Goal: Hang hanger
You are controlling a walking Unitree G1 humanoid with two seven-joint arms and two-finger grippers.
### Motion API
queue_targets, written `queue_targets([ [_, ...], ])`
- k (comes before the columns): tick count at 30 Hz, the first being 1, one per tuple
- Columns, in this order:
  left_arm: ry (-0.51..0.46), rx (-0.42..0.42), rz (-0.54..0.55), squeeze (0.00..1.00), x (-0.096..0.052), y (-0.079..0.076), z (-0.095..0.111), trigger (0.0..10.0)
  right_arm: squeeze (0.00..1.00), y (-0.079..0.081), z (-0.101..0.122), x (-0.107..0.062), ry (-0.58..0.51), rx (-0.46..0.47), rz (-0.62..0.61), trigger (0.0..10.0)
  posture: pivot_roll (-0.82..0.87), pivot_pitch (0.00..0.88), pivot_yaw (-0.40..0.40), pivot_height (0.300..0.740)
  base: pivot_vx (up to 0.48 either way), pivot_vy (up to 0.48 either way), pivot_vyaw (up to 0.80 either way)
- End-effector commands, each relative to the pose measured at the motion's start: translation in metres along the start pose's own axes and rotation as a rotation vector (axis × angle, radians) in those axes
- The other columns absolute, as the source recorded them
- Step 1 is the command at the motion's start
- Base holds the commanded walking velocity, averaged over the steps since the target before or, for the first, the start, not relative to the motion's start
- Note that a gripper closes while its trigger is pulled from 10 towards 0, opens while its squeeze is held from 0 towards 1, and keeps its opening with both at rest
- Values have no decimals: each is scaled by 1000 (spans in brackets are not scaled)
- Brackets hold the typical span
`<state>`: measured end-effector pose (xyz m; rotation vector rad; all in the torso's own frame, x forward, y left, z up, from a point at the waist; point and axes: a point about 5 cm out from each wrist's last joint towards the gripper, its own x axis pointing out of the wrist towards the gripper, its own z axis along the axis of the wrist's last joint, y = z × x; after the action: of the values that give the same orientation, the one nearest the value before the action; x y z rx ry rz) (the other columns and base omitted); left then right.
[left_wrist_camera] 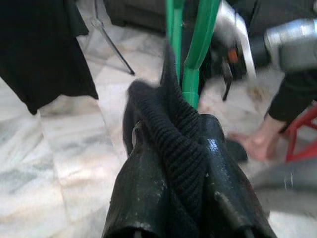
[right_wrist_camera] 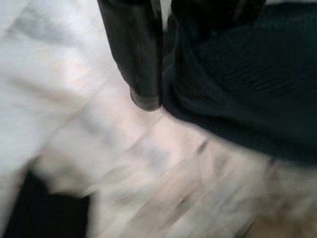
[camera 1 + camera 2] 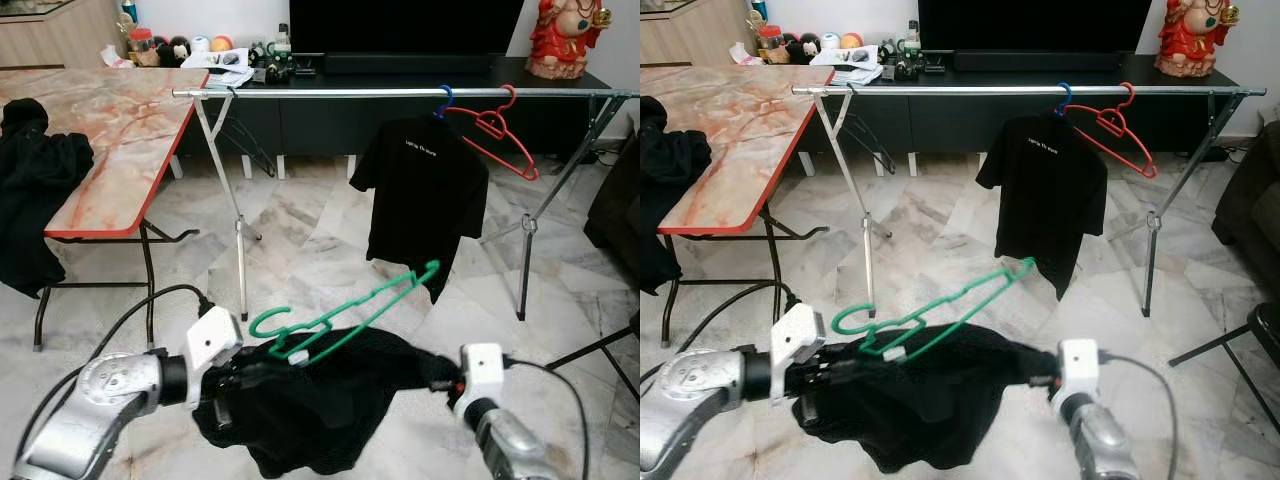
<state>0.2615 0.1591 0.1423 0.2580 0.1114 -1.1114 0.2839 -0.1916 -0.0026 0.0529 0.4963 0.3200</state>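
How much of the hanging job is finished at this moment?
Done: one black T-shirt already hangs on the rail, beside an empty red hanger. In hand: the left gripper and right gripper hold a black garment only partly on the green hanger. Left: getting the hanger's free arm into the garment, then hooking it on the rail.

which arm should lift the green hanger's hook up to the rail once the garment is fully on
Probably left. The left gripper pinches the black garment beside the green hanger hook; the right gripper holds the far side. The rail lies ahead.
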Motion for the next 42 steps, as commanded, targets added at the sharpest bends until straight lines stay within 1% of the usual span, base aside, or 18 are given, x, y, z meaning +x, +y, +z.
queue_targets([
  [1,-15,29,20,0,0,4,6,10000,1000,8,-17,-3,93,-37,74,10000,-7,90,-27,740,0,0,0],
  [4,-32,22,12,0,10,0,7,10000,1000,15,-30,-5,163,-39,136,10000,-7,91,-26,740,0,0,0],
  [9,-36,15,11,0,15,-2,8,10000,1000,23,-34,-6,176,-33,216,10000,-10,91,-24,740,0,0,0],
  [10,-17,18,18,0,16,-2,6,10000,0,26,-35,-6,192,-40,258,10000,-9,92,-22,740,0,0,0],
  [12,34,41,61,0,19,2,0,10000,0,29,-36,-7,204,-49,293,10000,-8,92,-21,740,0,0,0],
  [16,47,56,126,0,22,7,-5,10000,0,33,-39,-8,233,-61,364,10000,-11,92,-22,740,0,0,0],
  [17,80,56,222,0,27,14,-10,10000,984,36,-43,-12,259,-70,442,10000,-10,92,-22,740,0,0,0],
  [19,89,47,260,0,29,17,-12,10000,1000,39,-46,-15,278,-76,501,10000,-15,91,-21,740,0,0,0],
  [21,75,17,292,0,32,18,-14,10000,1000,42,-50,-19,302,-88,574,10000,-16,90,-20,740,0,0,0],
  [25,84,6,314,0,37,16,-16,10000,1000,35,-47,-20,303,-120,553,10000,-16,90,-19,740,0,0,0],
  [26,116,26,304,0,37,15,-19,10000,0,33,-43,-20,292,-145,555,10000,-18,87,-16,740,0,0,0],
  [28,172,64,287,0,36,14,-25,10000,0,30,-37,-20,272,-174,565,10000,-21,86,-16,740,0,0,0],
  [30,292,141,245,0,32,13,-40,10000,0,27,-22,-20,235,-251,601,10000,-25,79,-13,740,0,0,0],
  [32,315,155,235,0,31,13,-43,10000,0,26,-19,-21,229,-269,613,10000,-25,79,-13,740,0,0,0],
  [33,367,172,207,0,30,11,-51,10000,0,24,-8,-24,219,-333,661,10000,-28,74,-12,740,0,0,0],
  [35,377,175,202,0,29,11,-52,10000,0,24,-6,-24,218,-349,673,10000,-28,74,-12,740,0,0,0],
  [39,479,173,138,0,26,4,-66,10000,0,20,32,-39,153,-479,787,10000,-44,58,-12,740,0,0,0],
  [42,519,186,85,0,25,0,-71,10000,0,18,42,-44,159,-531,815,10000,-47,49,-14,740,0,0,0],
])
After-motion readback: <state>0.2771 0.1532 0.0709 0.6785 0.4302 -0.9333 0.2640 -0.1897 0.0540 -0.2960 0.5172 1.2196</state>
